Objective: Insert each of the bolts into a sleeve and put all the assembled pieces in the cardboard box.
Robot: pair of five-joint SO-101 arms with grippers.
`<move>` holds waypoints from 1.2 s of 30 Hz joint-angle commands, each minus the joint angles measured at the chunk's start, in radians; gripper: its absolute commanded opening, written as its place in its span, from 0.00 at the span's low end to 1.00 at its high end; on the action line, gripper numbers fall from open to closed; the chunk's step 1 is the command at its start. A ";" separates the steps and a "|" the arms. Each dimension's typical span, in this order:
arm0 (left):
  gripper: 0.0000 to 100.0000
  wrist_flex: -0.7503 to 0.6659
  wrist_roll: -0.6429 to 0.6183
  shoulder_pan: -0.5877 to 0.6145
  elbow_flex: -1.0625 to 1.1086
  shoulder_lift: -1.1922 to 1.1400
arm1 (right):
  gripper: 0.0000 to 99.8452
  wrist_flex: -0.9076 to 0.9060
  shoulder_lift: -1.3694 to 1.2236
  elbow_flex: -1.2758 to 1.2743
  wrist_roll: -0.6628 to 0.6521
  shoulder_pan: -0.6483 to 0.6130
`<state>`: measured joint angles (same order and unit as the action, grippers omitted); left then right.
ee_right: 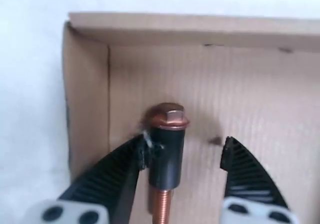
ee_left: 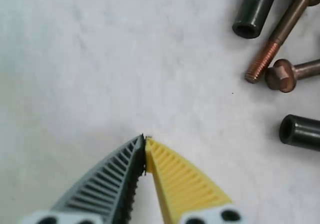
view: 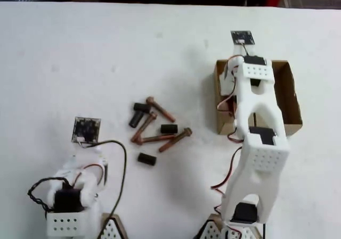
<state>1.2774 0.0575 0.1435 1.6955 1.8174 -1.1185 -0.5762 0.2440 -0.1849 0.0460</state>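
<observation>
Cardboard box [view: 292, 92] sat on the white table [view: 64, 52], under my right arm [view: 256, 159]. The right gripper [ee_right: 186, 143] hung down inside it with its jaws wide apart. Between them was one finished piece [ee_right: 165, 156], a bolt pushed through a dark sleeve. One finger touched the sleeve and the other was well away, so nothing was squeezing it. I took that piece as done and in the box. I could not see if more pieces lay under the arm.

My left gripper [ee_left: 145, 139] was pinched closed on nothing, low over bare table near the pile.

Most of the job was left. I counted four loose bolts [view: 160, 139] lying in a heap in the middle of the table, well apart from the box. About four empty sleeves [view: 146, 158] lay among and beside them. Each bolt needed a sleeve, and then a trip to the box.
</observation>
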 commanded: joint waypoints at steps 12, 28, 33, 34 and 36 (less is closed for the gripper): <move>0.02 0.006 0.009 0.008 -0.002 0.007 | 0.19 -0.432 0.343 0.272 -0.009 -0.124; 0.02 0.006 0.002 0.145 -0.002 0.007 | 0.19 -0.645 0.662 0.189 -0.003 -0.576; 0.02 0.006 0.002 0.145 -0.002 0.007 | 0.19 -0.644 0.814 0.032 -0.005 -0.717; 0.02 0.006 0.002 0.145 -0.002 0.007 | 0.19 -0.644 0.840 -0.003 -0.005 -0.734; 0.02 0.006 0.002 0.145 -0.002 0.007 | 0.19 -0.644 0.877 -0.069 -0.009 -0.746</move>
<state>1.2774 0.0575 0.2785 1.6955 1.8174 -1.7169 0.2156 0.2348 -0.1849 -0.6720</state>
